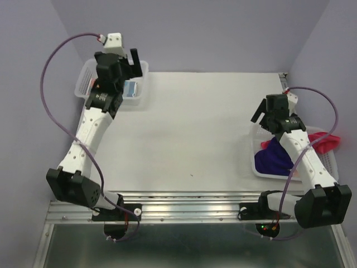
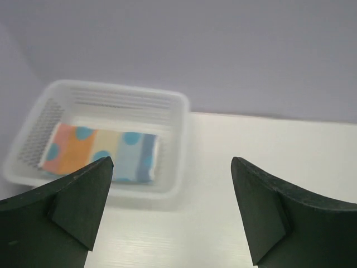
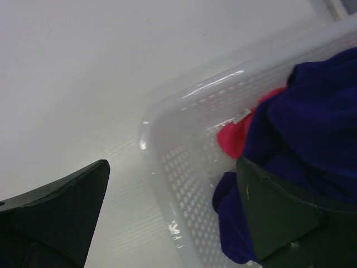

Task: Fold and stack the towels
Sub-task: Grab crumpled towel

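A folded towel [image 1: 131,88] patterned in orange, light blue and white lies flat in the far-left white basket [image 1: 83,84]; the left wrist view shows this towel [image 2: 100,153] inside the basket [image 2: 167,106]. My left gripper [image 1: 129,62] [image 2: 172,160] hovers open and empty above the basket's right end. A crumpled purple towel [image 1: 273,159] [image 3: 312,111] and a pink-red towel [image 1: 323,139] [image 3: 237,137] fill the right basket [image 1: 254,167] [image 3: 189,184]. My right gripper [image 1: 265,120] [image 3: 172,163] is open and empty over that basket's far-left corner, one finger over the purple towel.
Purple walls close in the white table [image 1: 201,128] at the back and both sides. A metal rail [image 1: 189,201] with the arm bases runs along the near edge. Cables loop off both arms.
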